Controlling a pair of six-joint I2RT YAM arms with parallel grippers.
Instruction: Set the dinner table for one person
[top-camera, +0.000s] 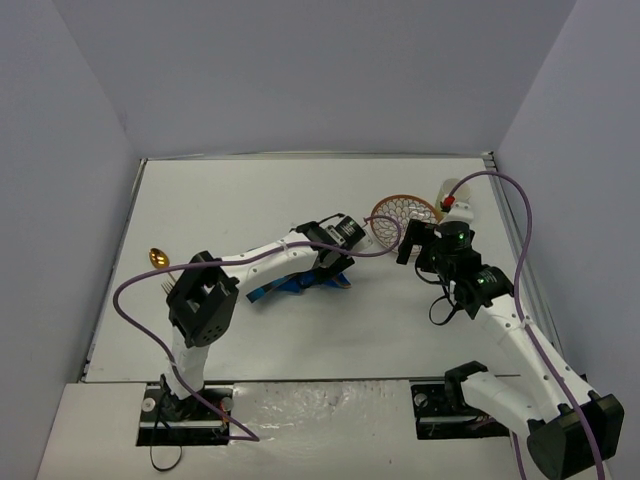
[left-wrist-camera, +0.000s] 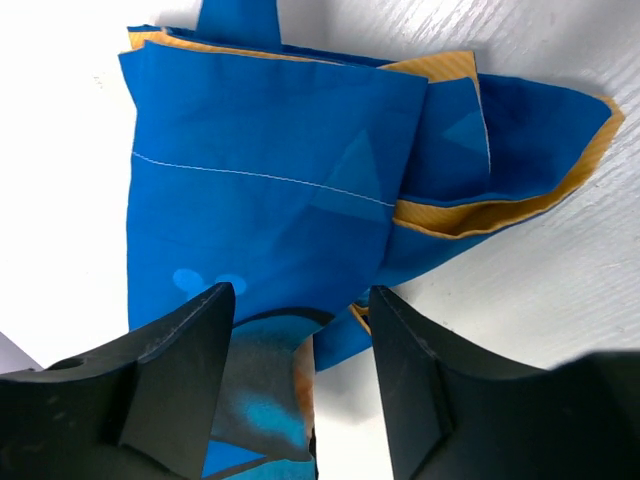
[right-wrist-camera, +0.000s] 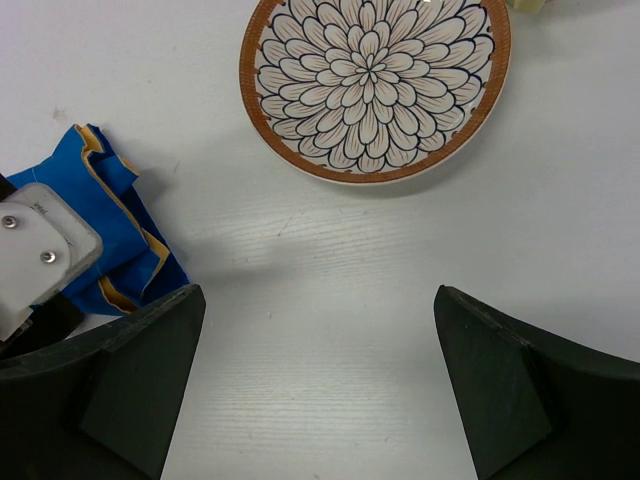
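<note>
The left gripper (left-wrist-camera: 300, 295) points down, its jaws half narrowed astride a raised fold of the crumpled blue, orange-lined placemat (left-wrist-camera: 260, 170), not yet clamped. Its arm stretches low across the white dinner table (top-camera: 250, 200). Right of the placemat, the right gripper (right-wrist-camera: 318, 292) hangs wide open near 1 round floral plate (right-wrist-camera: 375, 85).

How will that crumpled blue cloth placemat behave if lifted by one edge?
Probably floppy: the blue cloth placemat lies in soft, overlapping folds. It would likely unfold and dangle. Thin layered edges suggest it is light.
</note>
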